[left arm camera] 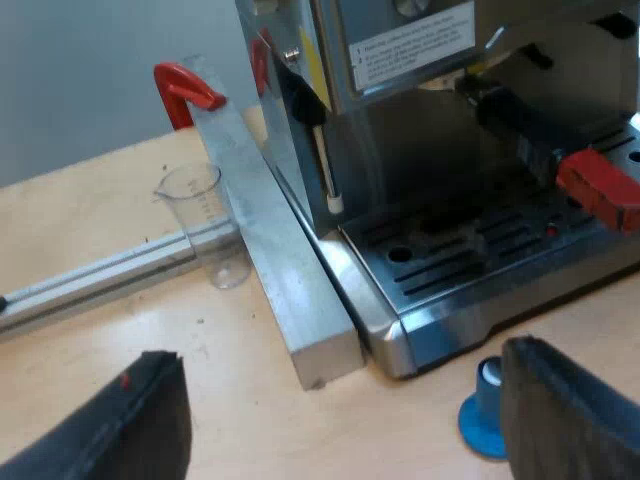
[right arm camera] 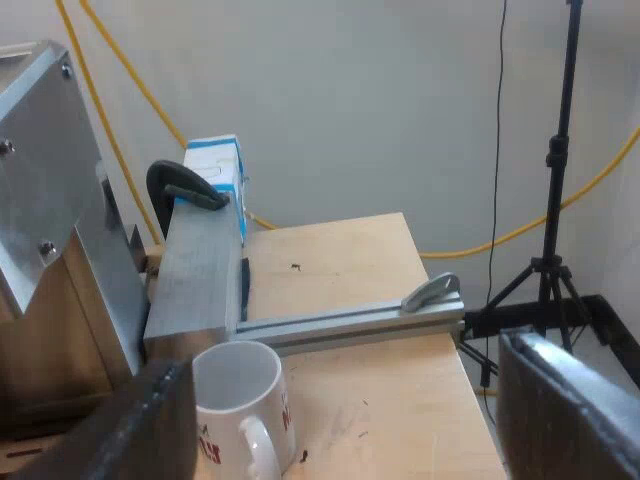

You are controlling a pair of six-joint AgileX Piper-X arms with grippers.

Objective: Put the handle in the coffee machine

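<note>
The left gripper (left arm camera: 340,352) hangs over the desk (left arm camera: 120,210) with its fingers (left arm camera: 130,425) spread wide and nothing between them. Close beside one finger a blue tamper (left arm camera: 484,412) stands on the desk, just off the corner of the espresso machine (left arm camera: 400,110). Beyond it lies the machine's drip tray (left arm camera: 450,262). Above the tray the holder (left arm camera: 520,130) sits in the machine's front, its dark handle sloping outward and ending in the red end (left arm camera: 600,188). A metal bar (left arm camera: 285,260) lies flat against the machine's side, with a red clamp (left arm camera: 185,90) at its far end. A measuring glass (left arm camera: 212,225) stands upright just beside the bar, touching or nearly touching a low rail (left arm camera: 90,285) that runs across the desk.

The right gripper (right arm camera: 342,355) is also wide apart and empty above the desk. A white mug (right arm camera: 238,400) stands upright near one finger, its handle turned toward the camera. Behind the mug a second rail (right arm camera: 350,320) meets a metal block (right arm camera: 195,270), which is held by a black clamp (right arm camera: 182,185). A blue and white carton (right arm camera: 215,165) stands behind the block. A black tripod (right arm camera: 555,200) stands off the desk.
</note>
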